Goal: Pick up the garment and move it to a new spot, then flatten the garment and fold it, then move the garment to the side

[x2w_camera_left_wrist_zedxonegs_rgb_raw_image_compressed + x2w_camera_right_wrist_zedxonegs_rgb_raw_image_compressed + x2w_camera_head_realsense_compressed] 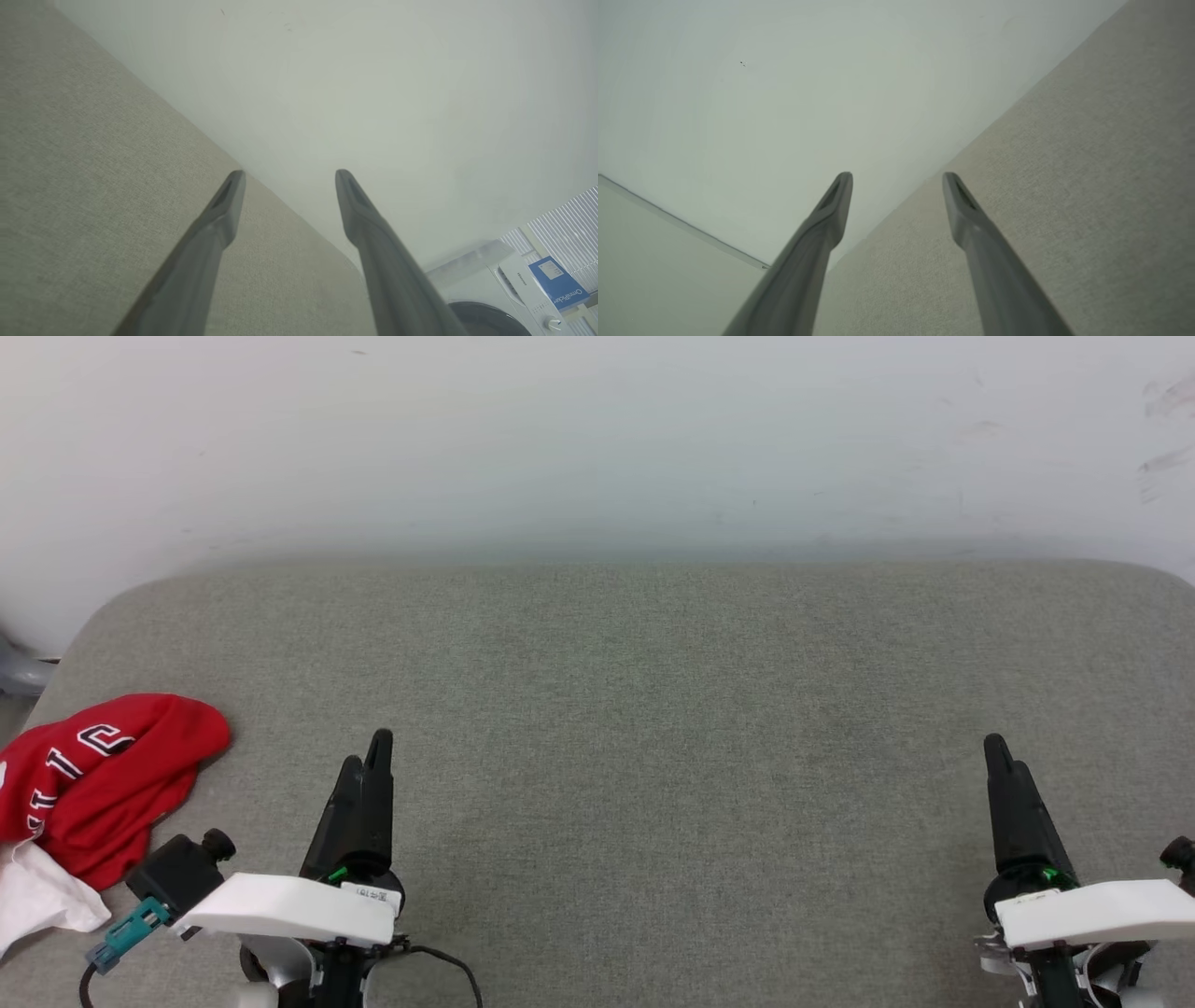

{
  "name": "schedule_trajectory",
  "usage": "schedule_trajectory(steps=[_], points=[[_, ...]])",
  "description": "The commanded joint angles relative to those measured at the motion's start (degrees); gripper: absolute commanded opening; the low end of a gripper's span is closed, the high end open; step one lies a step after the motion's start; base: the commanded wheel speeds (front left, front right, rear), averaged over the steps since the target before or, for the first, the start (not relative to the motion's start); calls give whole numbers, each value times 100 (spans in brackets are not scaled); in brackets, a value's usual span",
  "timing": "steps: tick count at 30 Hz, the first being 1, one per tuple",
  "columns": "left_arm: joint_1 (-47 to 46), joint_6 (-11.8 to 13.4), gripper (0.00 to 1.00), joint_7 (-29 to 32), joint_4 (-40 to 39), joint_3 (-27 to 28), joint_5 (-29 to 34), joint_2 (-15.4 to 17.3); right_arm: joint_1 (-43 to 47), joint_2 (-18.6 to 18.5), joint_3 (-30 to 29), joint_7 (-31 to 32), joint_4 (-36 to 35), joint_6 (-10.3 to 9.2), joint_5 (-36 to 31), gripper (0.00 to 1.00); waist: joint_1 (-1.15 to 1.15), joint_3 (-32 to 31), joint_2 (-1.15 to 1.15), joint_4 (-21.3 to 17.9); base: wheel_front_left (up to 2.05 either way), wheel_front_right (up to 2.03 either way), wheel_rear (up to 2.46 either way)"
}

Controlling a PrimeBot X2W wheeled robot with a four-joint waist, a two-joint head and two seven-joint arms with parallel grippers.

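Observation:
The red garment [98, 784] lies crumpled at the grey table's near left corner, with dark white-outlined letters showing and a white sleeve hanging toward the front edge. My left gripper [371, 754] hovers just right of it, apart from the cloth, fingers pointing away from me. In the left wrist view my left gripper [288, 177] stands open with nothing between its fingers. My right gripper [999, 751] is far to the right over bare table; in the right wrist view my right gripper [896, 179] is open and empty too.
The grey fabric-covered table [616, 709] runs wide between the arms and meets a white wall [597, 439] at its far edge. A white washing machine [509, 289] with a blue label stands beyond the table's end in the left wrist view.

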Motion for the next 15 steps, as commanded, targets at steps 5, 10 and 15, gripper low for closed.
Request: schedule_trajectory(steps=[5,10,15], points=[[7,-13,100,-136,-41,-40,749,14,-15,-3,59,-123,-109,1,-850,100,0,-5,0,3,0,0,0],[7,-14,100,-227,-2,-14,1325,68,-5,-16,98,-211,-137,0,-1669,100,0,-6,0,14,0,0,0],[20,-15,100,-312,-30,-11,1884,137,22,-12,65,-222,-196,0,-2263,100,0,-10,0,30,0,0,0]])
